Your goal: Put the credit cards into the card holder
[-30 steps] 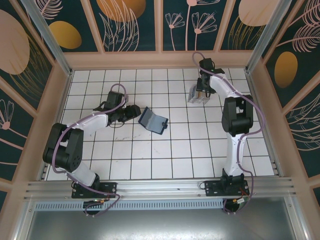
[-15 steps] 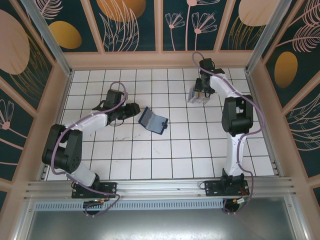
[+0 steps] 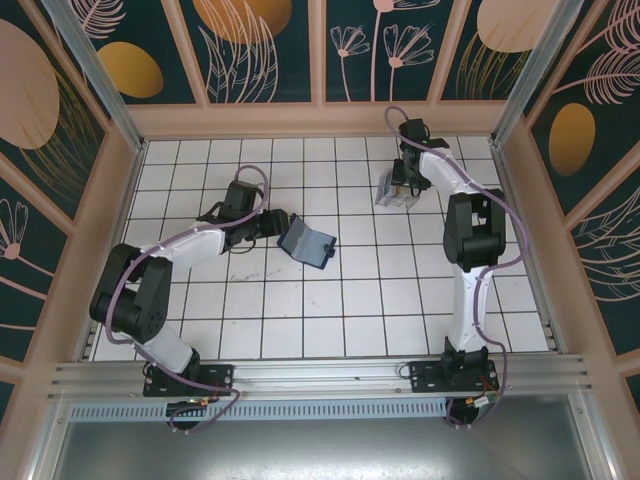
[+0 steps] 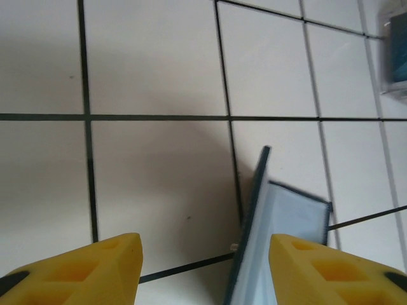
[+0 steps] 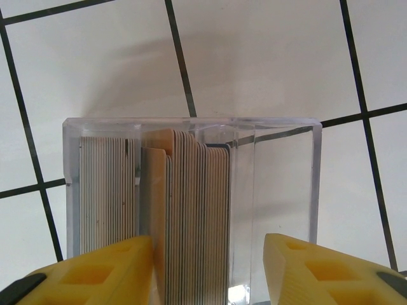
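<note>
Table [image 3: 330, 300]: white tiles with dark grout, and both arms are out over the far half.
Right arm [image 3: 465, 230]: stretched up the right side, wrist bent down at the far end.
Left arm [image 3: 180, 245]: lying low across the left tiles, reaching in toward the middle.
Left gripper [image 3: 275, 222]: down at the wallet's left edge. From its wrist camera [image 4: 206, 264] the yellow fingers [image 4: 95, 264] are spread wide and pinch nothing. The wallet stands between them, close to the right-hand finger, and I cannot tell whether they touch.
Right gripper [image 3: 405, 180]: hanging right over the tray. From its wrist camera [image 5: 210, 267] the jaws are spread with a finger on each side of the card stack, and nothing is pinched.
Wallet [image 3: 306, 241]: navy, on the tiles left of centre and well apart from the tray. It is half open in a V, with one flap tilted up and the blue-grey inside [image 4: 280, 235] showing.
Tray [image 3: 395, 192]: clear plastic with upright walls [image 5: 280, 165], sitting on the far tiles under the right wrist.
Cards [image 5: 184, 210]: all in the tray, standing on edge and packed tight. The pale ones are on the left and the orange-beige ones sit just beside them.
</note>
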